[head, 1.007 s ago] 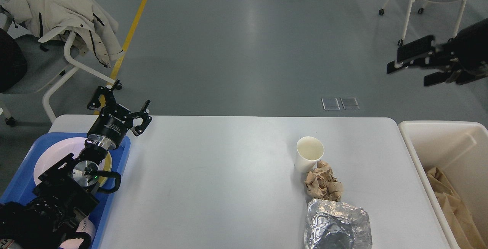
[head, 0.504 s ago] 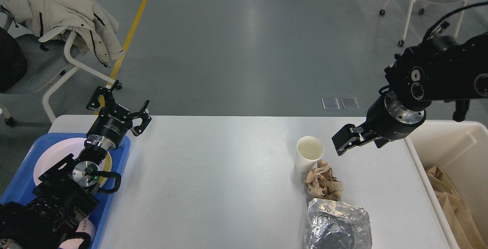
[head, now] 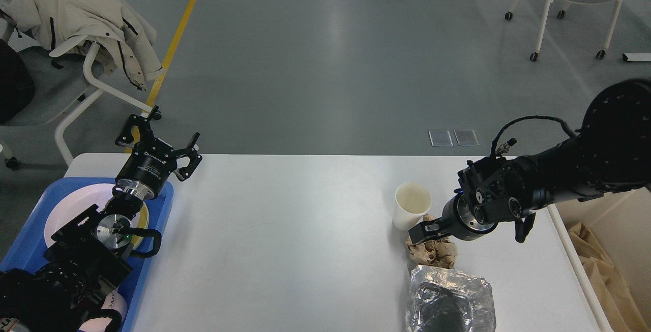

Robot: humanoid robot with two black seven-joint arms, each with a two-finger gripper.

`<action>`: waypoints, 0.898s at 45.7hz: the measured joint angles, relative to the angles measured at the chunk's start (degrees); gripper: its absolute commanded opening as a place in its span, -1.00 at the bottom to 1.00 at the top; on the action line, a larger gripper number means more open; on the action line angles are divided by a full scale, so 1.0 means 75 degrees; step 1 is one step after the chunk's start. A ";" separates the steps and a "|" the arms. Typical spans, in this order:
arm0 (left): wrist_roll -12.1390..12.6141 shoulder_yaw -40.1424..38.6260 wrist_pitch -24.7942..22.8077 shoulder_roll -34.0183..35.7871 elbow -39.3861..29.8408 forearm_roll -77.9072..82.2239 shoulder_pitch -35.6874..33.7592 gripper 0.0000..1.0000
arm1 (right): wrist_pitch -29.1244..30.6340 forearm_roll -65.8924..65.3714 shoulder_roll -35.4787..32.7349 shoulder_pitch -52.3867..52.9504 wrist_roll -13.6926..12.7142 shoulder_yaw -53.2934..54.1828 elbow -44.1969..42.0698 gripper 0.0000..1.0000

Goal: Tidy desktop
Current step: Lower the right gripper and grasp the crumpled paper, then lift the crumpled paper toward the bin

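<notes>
A blue tray under the left arm holds a white plate; the cream bin beyond the right arm holds brown paper. The white matte desktop spans beneath both grippers. The left gripper hovers spread above the tray's far corner. The right gripper reaches down onto crumpled brown paper beside an empty paper cup; its jaws cannot be told apart.
</notes>
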 measured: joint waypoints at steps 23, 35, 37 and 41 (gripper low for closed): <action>0.0000 0.0000 0.0000 0.0000 0.0000 0.0000 0.0000 1.00 | -0.1002 0.0537 0.0347 -0.1491 -0.0964 0.0048 -0.1061 1.00; -0.0004 0.0000 0.0000 0.0000 0.0000 0.0001 0.0000 1.00 | -0.1315 0.0933 0.0361 -0.1835 -0.1034 0.0254 -0.1084 0.93; -0.0004 0.0000 0.0000 0.0000 0.0000 0.0001 0.0000 1.00 | -0.1379 0.0940 0.0362 -0.1871 -0.1034 0.0288 -0.1084 0.68; -0.0004 0.0000 0.0000 0.0000 0.0000 0.0001 0.0000 1.00 | -0.1569 0.0955 0.0362 -0.1963 -0.1032 0.0326 -0.1084 -0.04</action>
